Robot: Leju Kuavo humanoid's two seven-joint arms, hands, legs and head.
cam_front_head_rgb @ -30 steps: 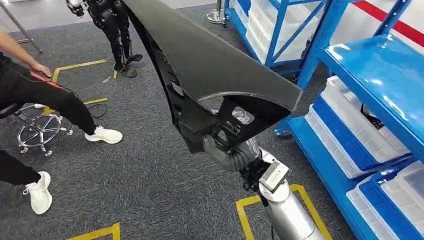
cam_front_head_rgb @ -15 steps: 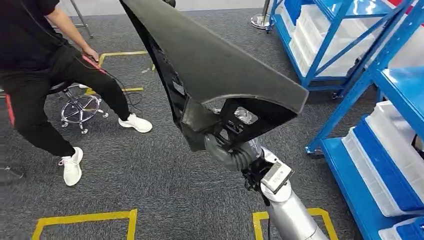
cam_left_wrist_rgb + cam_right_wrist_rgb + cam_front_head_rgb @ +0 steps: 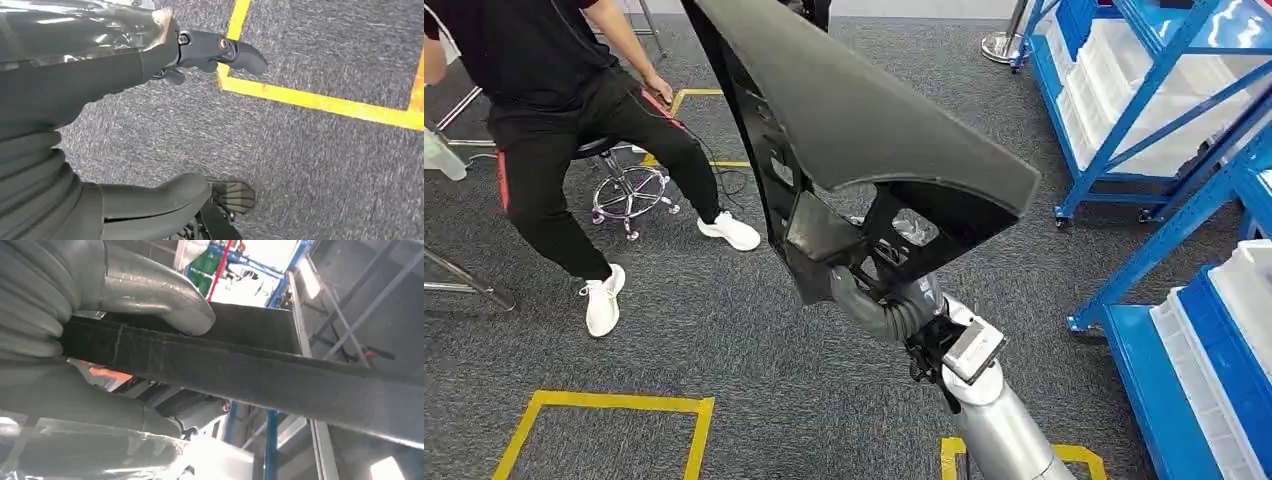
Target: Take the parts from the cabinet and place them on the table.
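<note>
A large black moulded part (image 3: 854, 110), long and curved with cut-outs at its wide end, stands up in front of me in the head view. My right hand (image 3: 876, 300) grips it from below at that wide end, on the silver arm coming in from the lower right. In the right wrist view the thick grey thumb (image 3: 165, 295) presses onto the part's dark edge (image 3: 280, 375). My left hand (image 3: 100, 75) hangs over grey carpet, its fingers (image 3: 220, 47) spread and nothing in them.
Blue shelving with white bins (image 3: 1144, 110) stands at the right, with a lower blue shelf (image 3: 1214, 360) close by. A person in black (image 3: 554, 100) sits on a wheeled stool (image 3: 629, 185) at the upper left. Yellow tape (image 3: 604, 405) marks the carpet.
The whole picture has shifted: the camera has turned left, so the shelves slid right and the seated person came further in. The part stays in my right hand.
</note>
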